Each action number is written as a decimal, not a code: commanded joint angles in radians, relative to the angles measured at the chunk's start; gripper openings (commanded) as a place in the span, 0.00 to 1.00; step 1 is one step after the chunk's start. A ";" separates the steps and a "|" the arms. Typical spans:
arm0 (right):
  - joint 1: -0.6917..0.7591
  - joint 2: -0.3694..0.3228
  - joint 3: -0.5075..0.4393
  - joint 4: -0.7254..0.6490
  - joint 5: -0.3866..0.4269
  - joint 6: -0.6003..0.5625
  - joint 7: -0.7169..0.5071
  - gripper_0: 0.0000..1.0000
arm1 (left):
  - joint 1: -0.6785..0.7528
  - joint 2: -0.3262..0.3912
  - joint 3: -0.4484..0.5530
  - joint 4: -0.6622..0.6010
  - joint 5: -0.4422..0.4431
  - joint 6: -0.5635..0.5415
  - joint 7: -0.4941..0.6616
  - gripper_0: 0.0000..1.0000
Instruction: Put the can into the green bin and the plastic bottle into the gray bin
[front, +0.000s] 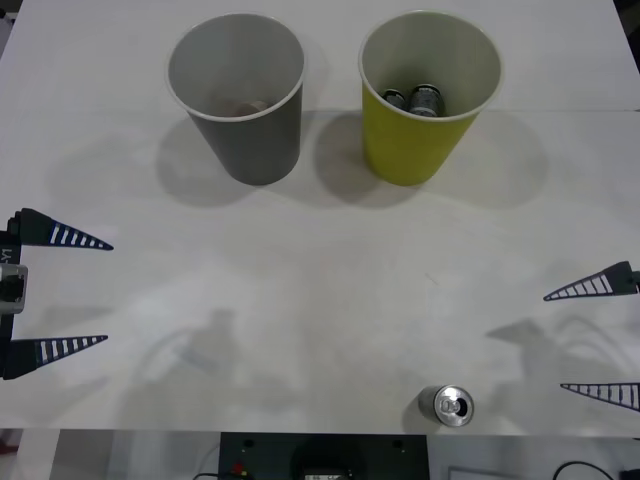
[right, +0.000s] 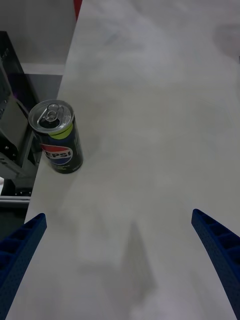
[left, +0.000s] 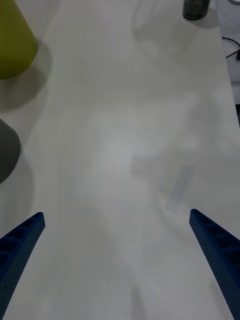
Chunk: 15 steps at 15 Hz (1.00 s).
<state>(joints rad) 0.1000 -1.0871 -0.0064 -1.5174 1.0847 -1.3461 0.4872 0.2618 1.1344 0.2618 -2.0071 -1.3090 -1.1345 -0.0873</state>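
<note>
A small silver-topped can (front: 453, 406) with dark Pepsi sides stands upright at the table's (front: 320, 300) near edge, toward its right corner. At the far edge, the gray bin (front: 240, 95) stands left of the yellow-green bin (front: 425, 95), both upright and apart; two more cans (front: 412, 99) lie inside the green one.

The left gripper (front: 85, 292) has two slim, pointed blue fingers (left: 20, 245) with ribbed faces (pale stripes across each taper), set on a dark body with a small grey metal block at the wrist. The right gripper (front: 600, 340) has the same ribbed blue wedge-shaped fingers (right: 215, 240).
</note>
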 joint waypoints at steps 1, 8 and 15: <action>-0.056 0.010 0.091 0.105 -0.058 -0.010 0.109 1.00 | 0.000 0.000 0.000 0.000 0.000 0.000 0.000 1.00; -0.214 0.101 0.267 0.417 -0.140 -0.162 0.315 1.00 | 0.000 0.000 0.000 0.000 0.000 0.000 0.000 1.00; -0.276 0.196 0.384 0.571 -0.198 -0.203 0.383 1.00 | 0.000 0.000 0.000 0.000 0.000 0.000 0.000 1.00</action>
<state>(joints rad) -0.1755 -0.9022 0.3744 -0.9551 0.8866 -1.5499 0.8675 0.2618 1.1344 0.2618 -2.0071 -1.3090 -1.1345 -0.0873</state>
